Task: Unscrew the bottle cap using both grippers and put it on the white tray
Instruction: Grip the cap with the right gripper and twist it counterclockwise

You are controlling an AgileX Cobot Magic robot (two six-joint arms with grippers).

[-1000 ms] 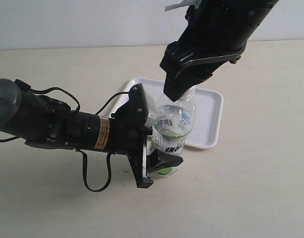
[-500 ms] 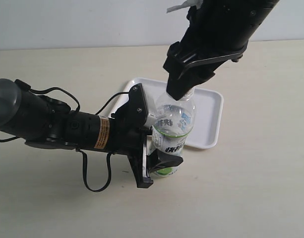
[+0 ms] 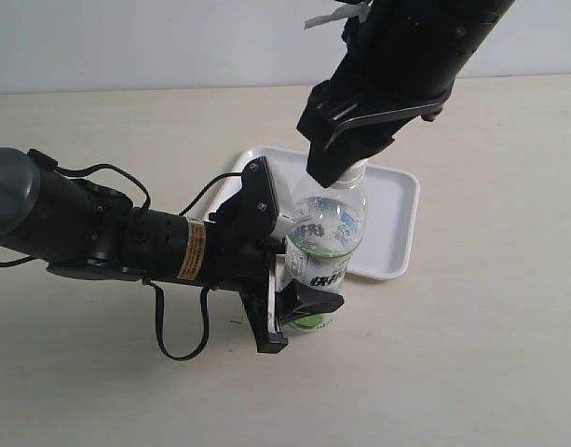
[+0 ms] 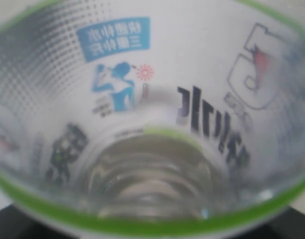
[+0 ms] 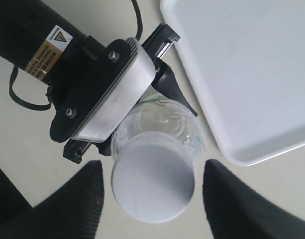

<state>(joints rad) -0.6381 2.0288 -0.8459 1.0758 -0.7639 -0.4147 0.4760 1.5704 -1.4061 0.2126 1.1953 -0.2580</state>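
Observation:
The clear bottle (image 3: 330, 233) with its white-and-green label stands upright on the table, and my left gripper (image 3: 299, 261) is shut on its lower body. Its blurred label (image 4: 152, 99) fills the left wrist view. My right gripper (image 3: 333, 168) hangs right over the bottle's top and hides the cap in the exterior view. In the right wrist view the white bottle cap (image 5: 153, 181) sits on the bottle, midway in my open right gripper (image 5: 153, 191). Both black fingers (image 5: 80, 201) stand a little away from the cap's side. The white tray (image 3: 397, 214) lies just behind the bottle.
The left arm with its yellow label band (image 3: 192, 250) and looped cable (image 3: 178, 335) lies across the table's left side. The tray's near corner (image 5: 242, 154) comes close to the bottle. Bare beige table (image 3: 471, 354) surrounds the rest.
My right gripper has shifted slightly over the bottle's top, first right, then back left and a little up. The bottle and the left arm have not moved.

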